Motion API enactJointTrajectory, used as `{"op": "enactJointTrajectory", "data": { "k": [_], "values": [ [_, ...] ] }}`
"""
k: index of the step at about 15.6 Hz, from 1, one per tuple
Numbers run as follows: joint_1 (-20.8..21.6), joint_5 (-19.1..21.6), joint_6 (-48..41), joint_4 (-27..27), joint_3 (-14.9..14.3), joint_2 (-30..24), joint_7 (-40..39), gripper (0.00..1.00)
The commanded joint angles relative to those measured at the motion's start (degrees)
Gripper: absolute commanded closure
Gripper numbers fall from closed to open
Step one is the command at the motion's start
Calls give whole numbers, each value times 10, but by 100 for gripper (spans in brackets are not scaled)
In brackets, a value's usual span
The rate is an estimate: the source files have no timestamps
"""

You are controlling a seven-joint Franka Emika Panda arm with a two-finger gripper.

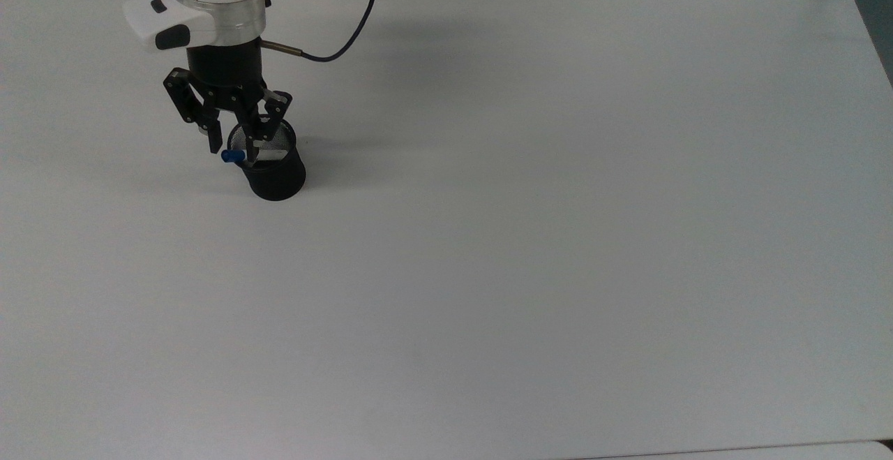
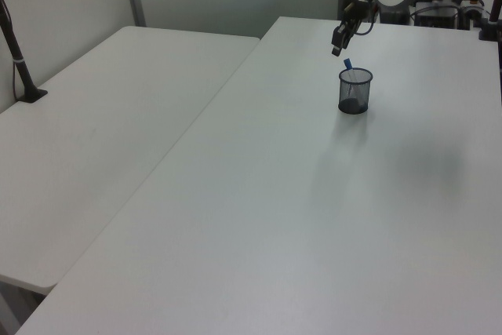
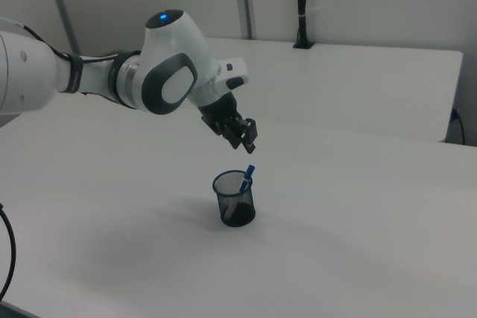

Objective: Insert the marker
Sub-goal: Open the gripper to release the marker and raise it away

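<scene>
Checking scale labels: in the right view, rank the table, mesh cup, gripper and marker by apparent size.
1. Table
2. Mesh cup
3. Gripper, looks close to the cup; unsure
4. Marker, mostly hidden in the cup

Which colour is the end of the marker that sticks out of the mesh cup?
Blue: the marker shows its blue cap above the black mesh cup, best in the right view.

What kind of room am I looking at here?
Probably a robotics lab: a white robot arm works over big plain white tables, with only a mesh cup holding a marker set out.
</scene>
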Motion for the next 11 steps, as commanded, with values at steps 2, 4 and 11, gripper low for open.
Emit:
{"op": "enactJointTrajectory", "data": {
  "k": [2,4,11],
  "values": [
    [10,21,-116,51,-3,-21,-3,40],
    [11,32,-200,94,3,-19,-4,25],
    [5,34,-399,185,54,-20,4,0]
  ]
}}
